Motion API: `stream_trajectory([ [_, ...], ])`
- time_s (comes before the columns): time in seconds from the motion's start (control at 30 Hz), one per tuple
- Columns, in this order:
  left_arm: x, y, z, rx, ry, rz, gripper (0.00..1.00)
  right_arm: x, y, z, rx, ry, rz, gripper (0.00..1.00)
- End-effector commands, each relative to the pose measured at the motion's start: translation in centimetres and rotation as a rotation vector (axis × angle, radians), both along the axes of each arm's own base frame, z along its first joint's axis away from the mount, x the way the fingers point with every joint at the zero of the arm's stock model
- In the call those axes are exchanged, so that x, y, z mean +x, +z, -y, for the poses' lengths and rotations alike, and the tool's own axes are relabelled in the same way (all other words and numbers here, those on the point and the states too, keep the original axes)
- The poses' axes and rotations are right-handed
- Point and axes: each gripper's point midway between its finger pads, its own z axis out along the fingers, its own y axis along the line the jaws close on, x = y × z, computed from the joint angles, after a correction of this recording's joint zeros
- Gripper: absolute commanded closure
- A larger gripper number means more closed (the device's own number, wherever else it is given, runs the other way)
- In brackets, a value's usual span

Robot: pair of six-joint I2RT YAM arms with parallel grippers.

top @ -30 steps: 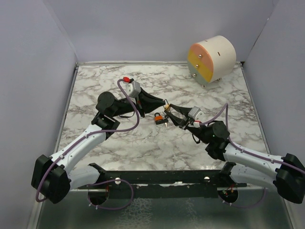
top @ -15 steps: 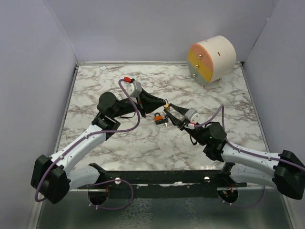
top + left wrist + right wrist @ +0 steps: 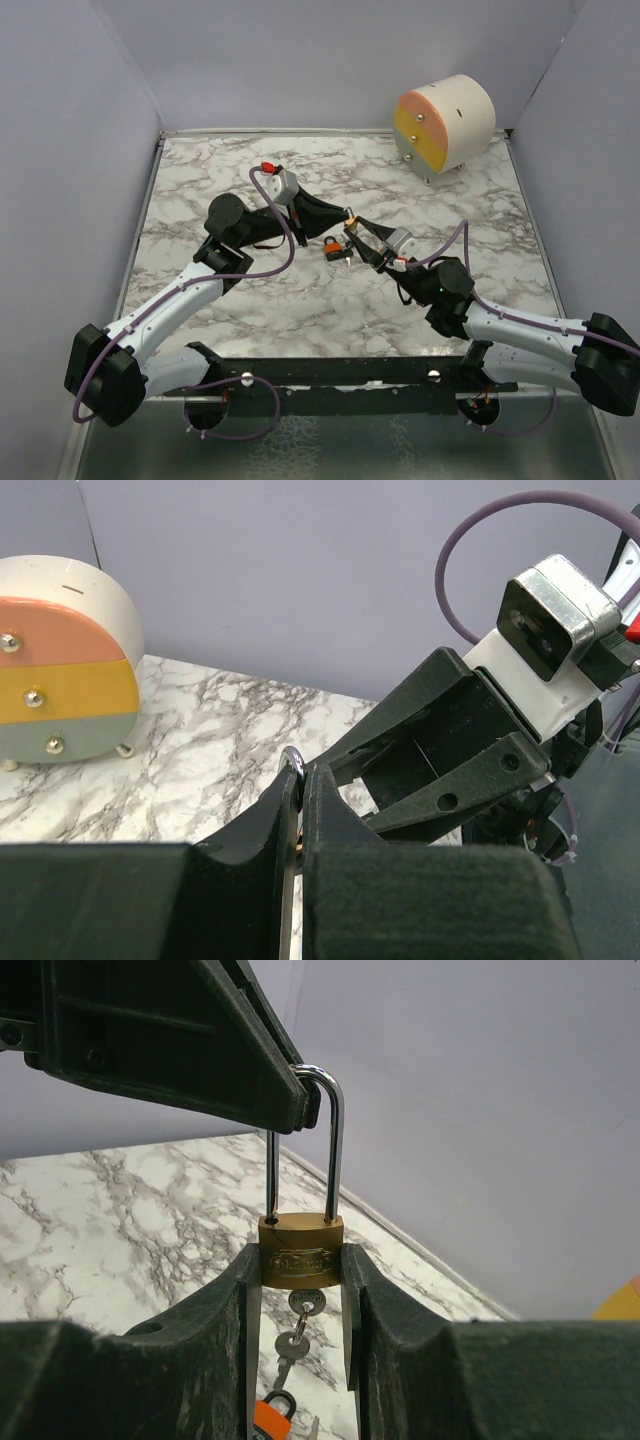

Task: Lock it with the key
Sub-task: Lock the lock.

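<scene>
A brass padlock (image 3: 300,1250) hangs in mid-air between both grippers. My right gripper (image 3: 301,1260) is shut on its body, one finger on each side. My left gripper (image 3: 302,780) is shut on the top of the steel shackle (image 3: 335,1150), whose tip (image 3: 293,760) peeks out between the fingertips. Both shackle legs reach the top of the body. A key (image 3: 307,1303) sits in the keyhole underneath. From it dangle a ring and a second key (image 3: 293,1345). From above, the padlock (image 3: 351,228) is over the table's middle, with an orange padlock below it.
A round cream drum with pink, yellow and grey-green drawer fronts (image 3: 445,125) stands at the back right corner, also seen in the left wrist view (image 3: 60,680). Lilac walls close in the marble table (image 3: 300,320) on three sides.
The right arm's wrist and elbow have shifted slightly left, toward the padlock. Both grips and the left arm look unchanged.
</scene>
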Motion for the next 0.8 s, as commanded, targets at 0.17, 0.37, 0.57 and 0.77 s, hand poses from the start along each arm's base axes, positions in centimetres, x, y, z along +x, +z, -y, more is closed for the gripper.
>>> stream_trajectory([
  [0.17, -1.5, -2.2, 0.6, 0.042, -0.059, -0.075, 1.0, -0.6, 6.6, 1.0, 0.182, -0.006, 0.089, 0.99],
  [0.37, -1.5, -2.7, 0.8, 0.045, -0.057, -0.096, 1.0, -0.2, 6.8, 1.0, 0.191, -0.03, 0.09, 0.99],
  [0.57, -1.5, -3.7, 1.0, 0.058, -0.057, -0.117, 1.0, -0.3, 7.1, 1.1, 0.203, -0.037, 0.099, 0.99],
  [0.77, -1.6, -5.2, 0.7, 0.074, -0.038, -0.146, 1.0, -0.4, 7.9, 1.8, 0.228, -0.052, 0.114, 0.99],
])
